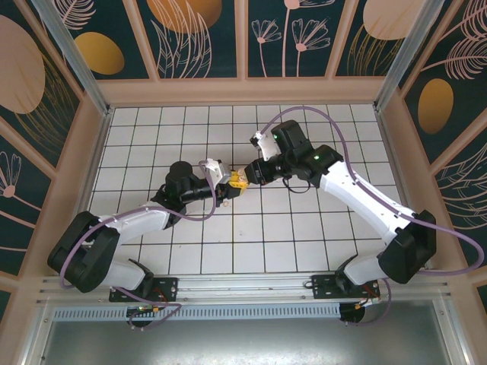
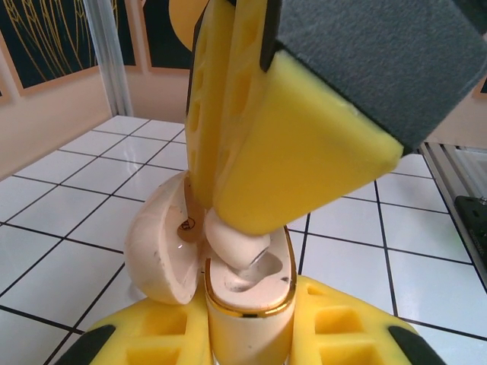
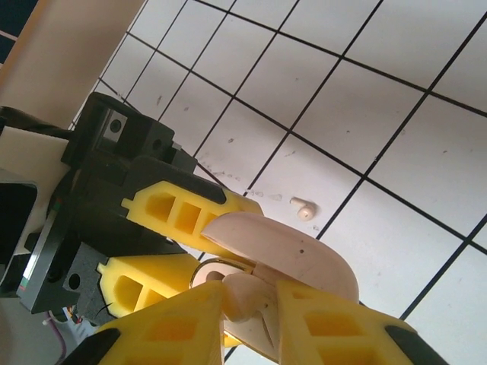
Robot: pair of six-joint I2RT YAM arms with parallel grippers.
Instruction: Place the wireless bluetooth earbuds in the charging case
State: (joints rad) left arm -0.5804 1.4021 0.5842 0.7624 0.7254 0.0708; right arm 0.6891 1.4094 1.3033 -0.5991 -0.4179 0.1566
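Starting at the bottom edge of the overhead view: two arm bases (image 1: 144,289) bolted side by side, one arm on each, both bent inward over the white tiled worktop (image 1: 304,243). Two hands counted. They meet just left of centre frame, fingertips facing each other at close quarters.

Item one, the left hand (image 1: 223,185): jaws narrow, clamped on the charging case (image 2: 249,331). One case counted. In the left wrist view it stands upright at bottom centre between the two yellow fingers, gold rim uppermost. Its lid (image 2: 161,251) is swung open toward the left of the frame and joined at the hinge.

Item two, the right hand (image 2: 228,217): it hangs in from the top of that same frame, jaws narrow, pinching one earbud (image 2: 234,242) at the fingertips. The earbud's lower end sits within the gold rim, in the case's recess. Whether it is fully seated cannot be told.

In the right wrist view the earbud shows between two yellow fingers at bottom centre, with the open lid just above it and the left hand's two yellow fingers at left. Beyond them, on a tile right of centre frame, lies one small white piece (image 3: 304,208), apart from both hands and too small to identify.

Farthest, at the top of the overhead view, stand the patterned wall panels (image 1: 198,38).
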